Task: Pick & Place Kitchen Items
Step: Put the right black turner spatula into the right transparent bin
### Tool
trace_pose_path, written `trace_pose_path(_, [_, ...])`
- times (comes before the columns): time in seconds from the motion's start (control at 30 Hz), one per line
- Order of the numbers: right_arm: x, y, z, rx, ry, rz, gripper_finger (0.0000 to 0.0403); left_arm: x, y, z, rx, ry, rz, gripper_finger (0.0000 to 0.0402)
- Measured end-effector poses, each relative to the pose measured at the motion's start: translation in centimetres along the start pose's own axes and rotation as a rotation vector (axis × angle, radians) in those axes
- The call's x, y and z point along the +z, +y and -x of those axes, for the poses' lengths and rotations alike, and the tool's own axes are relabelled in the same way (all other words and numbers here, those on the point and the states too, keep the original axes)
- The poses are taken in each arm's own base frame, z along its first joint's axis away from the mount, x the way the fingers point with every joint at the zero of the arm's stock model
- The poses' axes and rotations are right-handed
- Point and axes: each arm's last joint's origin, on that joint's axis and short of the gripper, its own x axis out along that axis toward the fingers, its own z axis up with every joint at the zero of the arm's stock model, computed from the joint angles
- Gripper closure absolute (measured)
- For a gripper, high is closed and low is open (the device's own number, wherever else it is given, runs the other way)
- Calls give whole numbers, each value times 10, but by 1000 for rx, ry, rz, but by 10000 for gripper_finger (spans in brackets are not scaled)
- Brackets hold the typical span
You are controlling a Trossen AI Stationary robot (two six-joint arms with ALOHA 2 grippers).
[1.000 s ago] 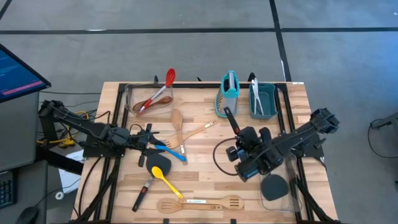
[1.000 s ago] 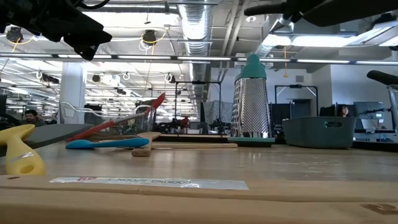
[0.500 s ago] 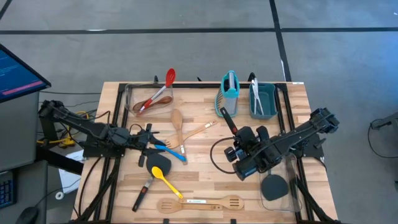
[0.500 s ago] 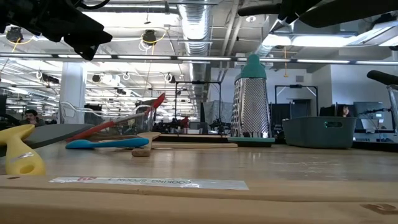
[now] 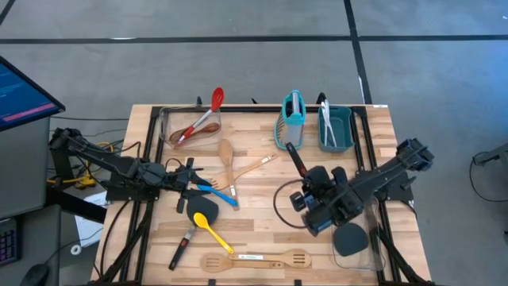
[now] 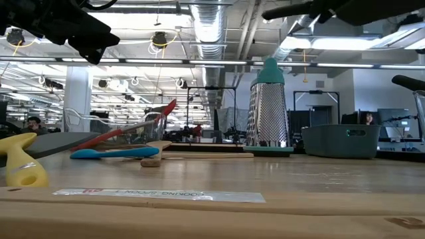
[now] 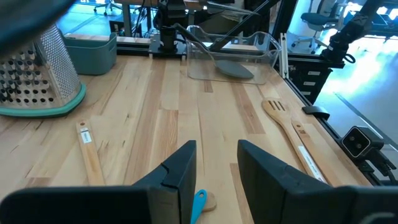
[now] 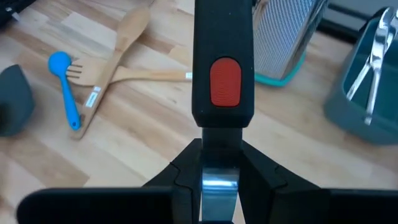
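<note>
My right gripper (image 5: pixel 306 176) hangs over the table's right half, shut on a black-handled utensil (image 5: pixel 294 155) with a red spot (image 8: pixel 225 81); its working end is hidden. My left gripper (image 5: pixel 193 176) waits open at the left, above a blue spoon (image 5: pixel 216 191). Lying flat on the table are a wooden spoon (image 5: pixel 226 155), a wooden fork (image 5: pixel 255 168), a yellow spoon (image 5: pixel 209 227), a black spatula (image 5: pixel 193 219) and a wooden slotted spatula (image 5: pixel 254 260). The teal box grater (image 5: pixel 292 119) stands upright at the far edge. My right gripper pinches the utensil's metal shank (image 8: pixel 219 179), just behind the black handle, between its two fingers. The fingers come from the table's near right and lie along the tool. The handle (image 6: pixel 289 10) sticks out past the fingertips toward the far left, lifted clear of the table.
A teal bin (image 5: pixel 341 131) with metal cutlery (image 5: pixel 325 119) stands at the far right. A clear container (image 5: pixel 171 125) at the far left holds a red spoon (image 5: pixel 205 115). Another clear container (image 5: pixel 367 248) at the near right holds a dark spatula head (image 5: pixel 348 237).
</note>
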Motion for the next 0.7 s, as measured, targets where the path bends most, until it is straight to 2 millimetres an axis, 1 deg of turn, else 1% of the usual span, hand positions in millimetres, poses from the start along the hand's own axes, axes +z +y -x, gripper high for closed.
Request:
trace_pose_path(0.17, [-15, -6, 15, 3, -2, -58, 339, 0, 0, 0, -1, 0, 0, 298])
trace_pose_path(0.23, [-21, -7, 19, 16, -3, -79, 340, 0, 0, 0, 0, 0, 0, 298])
trace_pose_path(0.37, [-36, -12, 16, -6, 13, -109, 340, 0, 0, 0, -1, 1, -1, 298])
trace_pose_path(0.6, [-65, -25, -2, -145, 120, -175, 340, 0, 0, 0, -4, 1, 0, 298])
trace_pose_path(0.7, [-75, -29, 0, -165, 146, -199, 340, 0, 0, 0, -4, 1, 0, 298])
